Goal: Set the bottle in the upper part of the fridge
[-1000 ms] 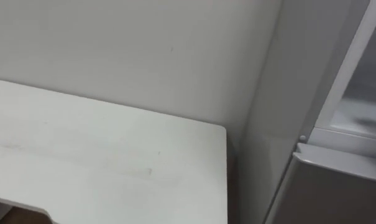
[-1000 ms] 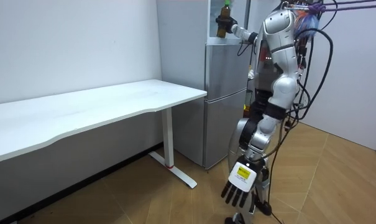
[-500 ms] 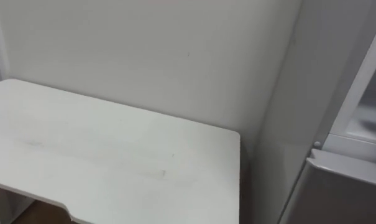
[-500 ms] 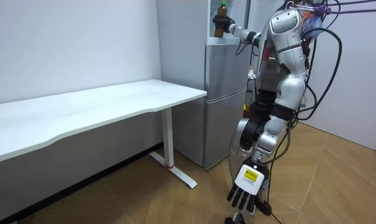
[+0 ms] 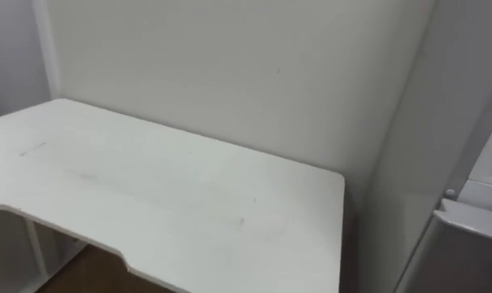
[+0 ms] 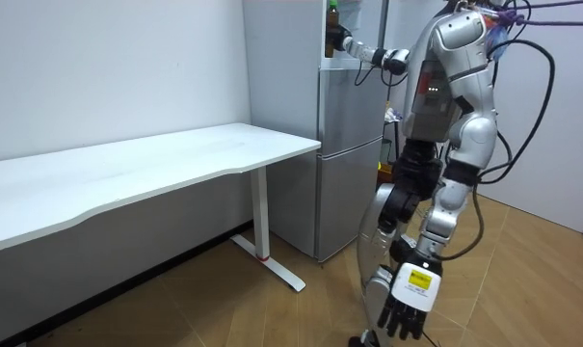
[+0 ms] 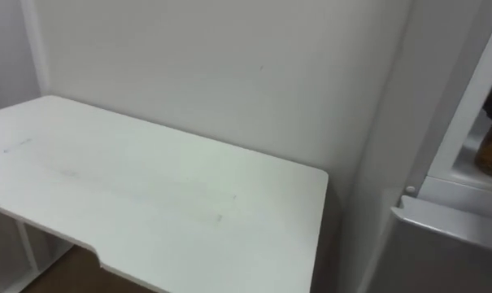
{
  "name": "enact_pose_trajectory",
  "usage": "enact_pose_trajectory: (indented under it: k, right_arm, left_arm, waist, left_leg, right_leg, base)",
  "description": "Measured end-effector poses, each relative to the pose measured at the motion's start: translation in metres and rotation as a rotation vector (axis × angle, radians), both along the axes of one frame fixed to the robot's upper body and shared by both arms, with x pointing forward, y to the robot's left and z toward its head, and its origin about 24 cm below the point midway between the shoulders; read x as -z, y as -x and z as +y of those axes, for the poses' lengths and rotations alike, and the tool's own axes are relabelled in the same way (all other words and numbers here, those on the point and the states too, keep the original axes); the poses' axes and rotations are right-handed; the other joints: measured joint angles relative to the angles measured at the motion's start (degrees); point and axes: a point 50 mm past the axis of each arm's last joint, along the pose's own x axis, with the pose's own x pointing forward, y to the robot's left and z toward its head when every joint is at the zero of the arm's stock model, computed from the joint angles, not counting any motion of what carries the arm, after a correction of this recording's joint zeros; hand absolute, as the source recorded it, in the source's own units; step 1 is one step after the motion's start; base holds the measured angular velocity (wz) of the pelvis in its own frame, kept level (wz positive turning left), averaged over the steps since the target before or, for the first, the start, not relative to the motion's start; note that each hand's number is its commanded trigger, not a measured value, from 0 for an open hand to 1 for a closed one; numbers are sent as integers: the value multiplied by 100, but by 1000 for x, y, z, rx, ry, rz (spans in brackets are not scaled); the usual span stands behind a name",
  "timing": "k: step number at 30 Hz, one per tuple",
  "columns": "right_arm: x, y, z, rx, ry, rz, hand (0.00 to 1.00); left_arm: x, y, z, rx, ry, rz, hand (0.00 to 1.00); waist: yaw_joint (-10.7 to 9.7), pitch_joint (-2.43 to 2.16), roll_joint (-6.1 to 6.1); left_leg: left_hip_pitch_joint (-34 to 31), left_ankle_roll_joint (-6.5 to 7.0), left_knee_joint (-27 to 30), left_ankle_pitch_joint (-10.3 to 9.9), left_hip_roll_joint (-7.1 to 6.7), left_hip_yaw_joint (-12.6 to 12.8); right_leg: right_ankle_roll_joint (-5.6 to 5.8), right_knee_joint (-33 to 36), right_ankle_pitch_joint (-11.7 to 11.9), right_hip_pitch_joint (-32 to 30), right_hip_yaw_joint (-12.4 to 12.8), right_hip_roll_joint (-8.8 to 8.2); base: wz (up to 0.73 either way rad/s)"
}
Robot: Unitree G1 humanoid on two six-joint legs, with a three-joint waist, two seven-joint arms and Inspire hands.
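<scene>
- Far left: white desk [image 5: 148, 187], pushed against the pale wall [image 5: 229, 65], its right end just beside the fridge.
- Next along: tall grey fridge [image 6: 349, 164], lower door shut, upper compartment [image 7: 483, 150] open toward the robot.
- At the mouth of that upper compartment: bottle [image 6: 331, 12] with a green top, its brown lower part showing below the right hand's fingers.
- Around the bottle: dark fingers of the right hand, closed on it, at the end of an arm stretched out from the shoulder toward the room view's left.
- On the bottle: any label or writing too small to read.
- Right of the fridge: robot upright on the wood floor [image 6: 224, 308], facing the fridge, torso tilted away from it.
- Low beside the legs: left hand [image 6: 409, 304], well apart from the bottle, fingers loose and pointing down, nothing in them.
</scene>
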Motion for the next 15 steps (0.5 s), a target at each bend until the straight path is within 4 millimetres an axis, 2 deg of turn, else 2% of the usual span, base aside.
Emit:
enact_pose_trajectory:
  k: [1,2,3,4,6,8,15]
  right_arm:
    - [-1,1,-1,5,1,-14,100]
    - [-2,1,-1,5,2,-20,64]
    - [-3,1,-1,8,3,-33,55]
    - [-5,2,-1,14,2,-46,0]
    - [-6,2,-1,25,-4,-63,0]
    - [-10,1,0,27,-13,-85,0]
    - [-15,1,-4,59,-53,-139,0]
  left_arm:
    - [0,-1,0,2,-2,-4,0]
    - [0,-2,0,2,-2,-7,0]
    - [0,-4,0,3,-3,-13,0]
    - [-1,-7,1,3,-4,-25,0]
    - [0,-12,1,-15,2,-49,0]
    - [0,-19,0,2,8,-66,0]
    - [-8,-34,8,48,-14,-122,0]
  waist:
    - [23,-2,20]
    - [36,3,27]
    - [42,2,32]
    - [43,15,36]
    - [52,25,49]
    - [65,52,89]
    - [72,76,138]
  left_leg:
    - [-56,-9,8,15,2,-27]
    - [-81,-12,11,24,1,-44]
    - [-135,-21,11,43,2,-61]
    - [-190,-29,12,62,4,-91]
    - [-242,-38,21,81,5,-119]
    - [-338,-41,88,83,31,-120]
    - [-524,-53,197,89,56,-160]
  right_leg:
    - [-14,0,8,-8,-29,4]
    - [-20,1,12,-24,-43,4]
    - [-35,6,21,-74,-62,7]
    - [-52,-1,32,-106,-89,14]
    - [-62,0,38,-143,-123,18]
    - [-85,1,53,-198,-147,35]
    - [-114,-60,60,-287,-212,74]
  base:
    - [13]
    - [8]
    - [9]
    - [9]
    - [8]
    - [2]
    - [2]
